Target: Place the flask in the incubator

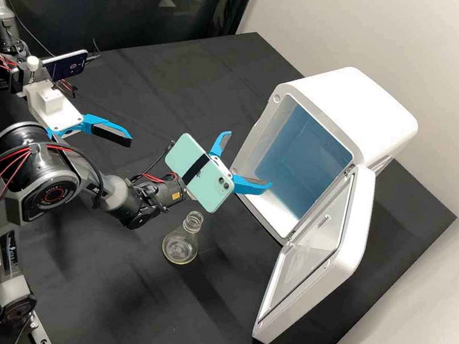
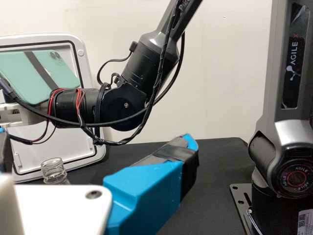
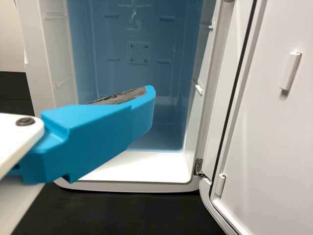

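A clear, empty glass flask [image 1: 181,240] stands upright on the black bench, in front of the incubator and below my right arm's wrist. Its neck [image 2: 53,171] also shows in the left wrist view. The white incubator [image 1: 360,108] has a blue inside [image 3: 142,73], and its door [image 1: 321,249] hangs wide open towards the bench's front. My right gripper [image 1: 245,162] is open and empty at the mouth of the chamber, above and beyond the flask; one blue finger [image 3: 98,129] points into the chamber. My left gripper [image 1: 122,136] hangs farther left, well away from the flask.
A mint-green phone [image 1: 199,172] is strapped to the right wrist directly above the flask. The right arm's base [image 2: 288,147] stands at the bench's near left. The open door [image 3: 274,122] stands to the right of the opening. The bench edge runs just behind and right of the incubator.
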You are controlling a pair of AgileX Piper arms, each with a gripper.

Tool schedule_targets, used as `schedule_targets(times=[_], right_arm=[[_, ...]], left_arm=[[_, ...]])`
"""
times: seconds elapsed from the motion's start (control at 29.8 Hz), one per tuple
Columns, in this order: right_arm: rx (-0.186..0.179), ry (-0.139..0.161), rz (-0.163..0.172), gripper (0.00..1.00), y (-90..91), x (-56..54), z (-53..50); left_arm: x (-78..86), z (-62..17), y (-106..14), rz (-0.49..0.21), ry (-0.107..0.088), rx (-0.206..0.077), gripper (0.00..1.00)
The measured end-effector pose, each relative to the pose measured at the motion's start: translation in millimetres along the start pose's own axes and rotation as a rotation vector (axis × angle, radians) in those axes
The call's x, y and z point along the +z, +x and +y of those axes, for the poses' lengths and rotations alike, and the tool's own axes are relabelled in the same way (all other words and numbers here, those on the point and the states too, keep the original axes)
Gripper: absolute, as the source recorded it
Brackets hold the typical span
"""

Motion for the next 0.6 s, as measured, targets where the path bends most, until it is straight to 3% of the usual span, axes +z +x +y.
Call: schedule_targets(times=[0.2, 0.3, 0.47, 0.6], right_arm=[[0.000, 0.000, 0.000, 1.00, 0.0, 0.0, 0.0], [0.000, 0.000, 0.000, 1.00, 0.0, 0.0, 0.0], [0.000, 0.000, 0.000, 1.00, 0.0, 0.0, 0.0], [0.000, 0.000, 0.000, 1.00, 0.0, 0.0, 0.0]], left_arm=[[0.0, 0.0, 0.0, 0.000, 0.000, 0.000, 1.00], [-0.7, -4.3, -2.0, 0.001, 0.002, -0.006, 1.00], [-3.8, -23.3, -10.2, 0.009, 0.003, -0.054, 1.00], [-7.4, -42.4, -18.8, 0.019, 0.005, -0.121, 1.00]])
